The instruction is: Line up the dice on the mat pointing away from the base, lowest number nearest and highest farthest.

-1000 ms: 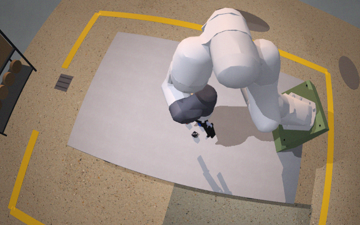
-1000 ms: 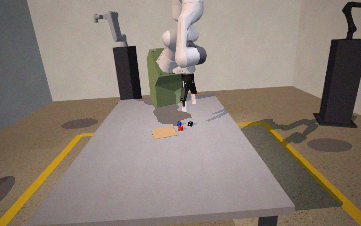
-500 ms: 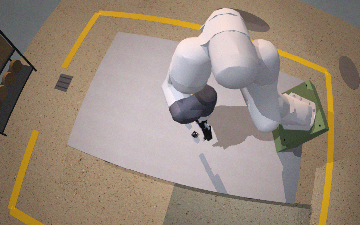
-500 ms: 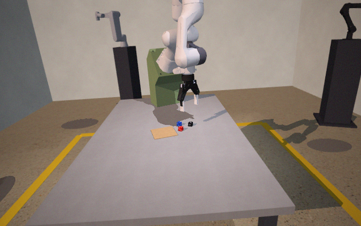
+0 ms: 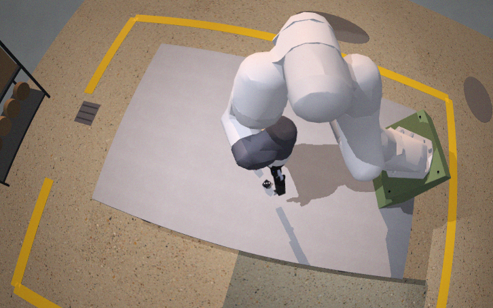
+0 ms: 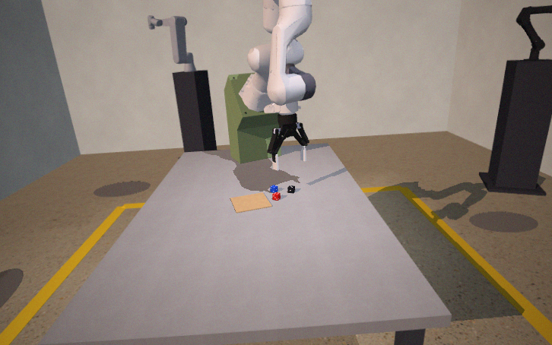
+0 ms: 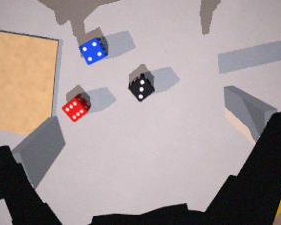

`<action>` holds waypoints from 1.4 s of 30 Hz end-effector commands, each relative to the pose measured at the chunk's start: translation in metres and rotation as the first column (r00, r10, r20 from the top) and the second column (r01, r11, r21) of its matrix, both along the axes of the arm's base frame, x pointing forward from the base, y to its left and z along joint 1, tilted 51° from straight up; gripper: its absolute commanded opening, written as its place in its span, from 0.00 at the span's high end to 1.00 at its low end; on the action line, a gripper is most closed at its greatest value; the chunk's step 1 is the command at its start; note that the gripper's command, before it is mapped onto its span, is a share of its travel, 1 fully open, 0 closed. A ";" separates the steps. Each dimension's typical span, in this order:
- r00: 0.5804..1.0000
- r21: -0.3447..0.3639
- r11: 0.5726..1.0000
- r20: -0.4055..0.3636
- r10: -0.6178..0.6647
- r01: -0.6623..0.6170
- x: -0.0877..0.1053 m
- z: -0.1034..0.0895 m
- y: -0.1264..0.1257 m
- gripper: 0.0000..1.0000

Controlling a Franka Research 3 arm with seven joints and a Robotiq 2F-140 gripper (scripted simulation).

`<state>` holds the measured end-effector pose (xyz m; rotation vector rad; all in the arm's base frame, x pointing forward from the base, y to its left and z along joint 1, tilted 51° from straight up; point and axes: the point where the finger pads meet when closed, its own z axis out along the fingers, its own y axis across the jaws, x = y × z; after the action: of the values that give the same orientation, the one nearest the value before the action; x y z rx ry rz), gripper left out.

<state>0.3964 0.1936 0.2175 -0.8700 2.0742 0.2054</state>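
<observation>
You see the gripper (image 6: 289,159) hanging above the gray tabletop (image 6: 243,265), with its two fingers spread to the widest and nothing between them. It is in the air, well above the surface, and it touches none of the dice.

The three dice lie on the tabletop, not on the mat — all of them are beside it. In the wrist view the blue die (image 7: 92,50) shows four white dots on top. The red die (image 7: 76,107) shows six dots, and the black die (image 7: 141,87) shows three dots. Each one lies flat on a face. The blue and the red die are just beside the edge of the tan mat (image 7: 19,82), and the black die is a little farther from it. The three do not touch one another; they make a small triangle.

In the exterior view the mat (image 6: 251,201) lies flat on the tabletop. The red die (image 6: 276,196) is just by its corner, the blue die (image 6: 273,188) behind the red one, and the black die (image 6: 291,188) to the side. The shadow of the arm falls on the tabletop near the blue die.

The arm stands on a green base (image 6: 243,128) at the far end of the tabletop.
</observation>
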 end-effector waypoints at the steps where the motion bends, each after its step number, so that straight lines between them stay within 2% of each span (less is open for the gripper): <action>1: 0.991 0.096 0.988 -0.069 -0.117 0.123 0.002 0.001 0.002 0.00; 11: 0.967 0.189 0.955 -0.153 -0.202 0.230 0.003 -0.001 0.003 0.00; 13: 0.967 0.189 0.955 -0.153 -0.202 0.230 0.003 -0.001 0.003 0.00; 15: 0.955 0.219 0.938 -0.185 -0.231 0.269 0.003 -0.001 0.003 0.00; 28: 0.900 0.312 0.859 -0.303 -0.314 0.405 0.004 -0.004 0.004 0.00; 30: 0.900 0.312 0.859 -0.303 -0.314 0.405 0.004 -0.004 0.004 0.00; 42: 0.821 0.383 0.748 -0.430 -0.375 0.542 0.006 -0.006 0.005 0.00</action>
<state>0.4005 0.1971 0.2107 -0.1710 2.2977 0.5494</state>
